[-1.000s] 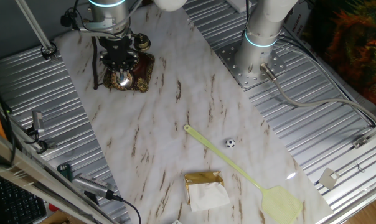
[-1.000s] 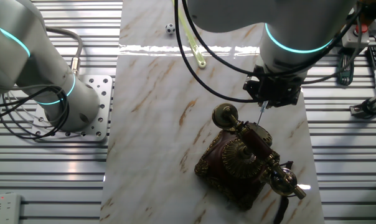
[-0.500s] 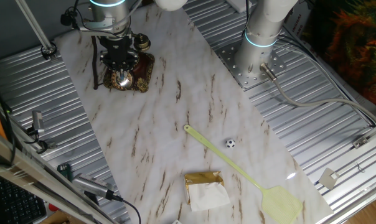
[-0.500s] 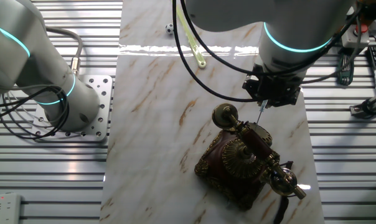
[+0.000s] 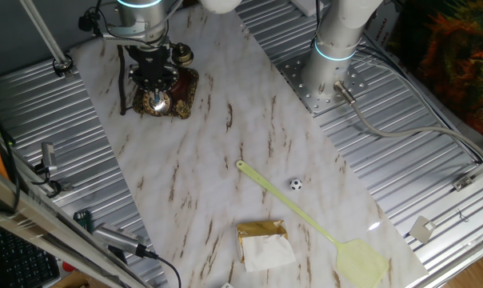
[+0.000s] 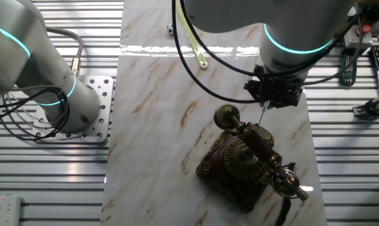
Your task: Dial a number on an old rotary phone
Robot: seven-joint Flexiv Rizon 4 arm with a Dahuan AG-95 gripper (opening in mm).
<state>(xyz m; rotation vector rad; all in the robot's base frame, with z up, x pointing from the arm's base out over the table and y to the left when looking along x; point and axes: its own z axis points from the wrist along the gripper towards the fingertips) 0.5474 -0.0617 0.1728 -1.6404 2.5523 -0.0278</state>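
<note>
hand (image 6: pixel 263 112) over old rotary phone (image 6: pixel 246 164) | grip state n/k | handset on cradle | dialing progress unclear

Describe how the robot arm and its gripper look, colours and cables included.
The arm has glossy white-grey rounded links with glowing cyan rings at the joints, and stands on a perforated metal base plate. Black cables loop along it. The gripper is a compact black block under a silver wrist, ending in a thin pale tip.
</note>
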